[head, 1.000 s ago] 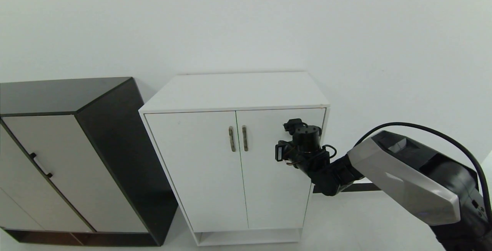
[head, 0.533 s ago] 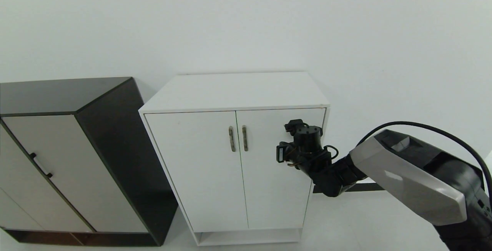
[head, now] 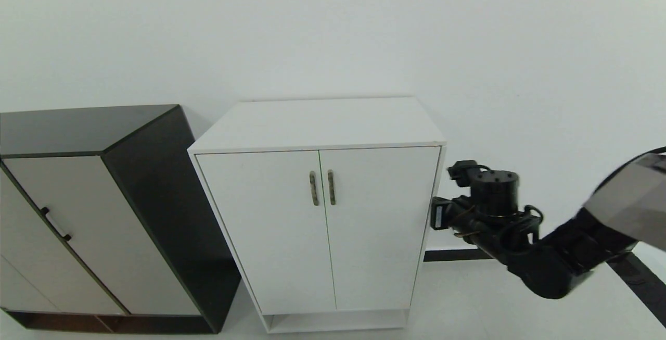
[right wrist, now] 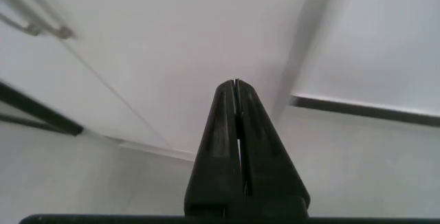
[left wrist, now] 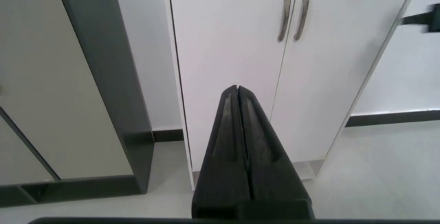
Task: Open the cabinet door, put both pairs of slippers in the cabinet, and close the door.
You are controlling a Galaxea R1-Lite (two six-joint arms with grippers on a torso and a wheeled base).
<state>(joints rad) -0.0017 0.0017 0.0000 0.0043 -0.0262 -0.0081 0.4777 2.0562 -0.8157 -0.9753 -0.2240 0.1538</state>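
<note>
White wall behind closed white cabinet point(head: 270, 225), right claw point(right wrist: 237, 84) pinched together beside it, left claw point(left wrist: 237, 89) likewise closed

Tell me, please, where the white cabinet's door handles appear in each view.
Head view: door handles mid-front of the white cabinet, at the door seam.
Left wrist view: door handles beyond the shut left hand.
Right wrist view: door handles blurred at the picture's edge.
Shared landmark: dark baseboard beside the cabinet.
</note>
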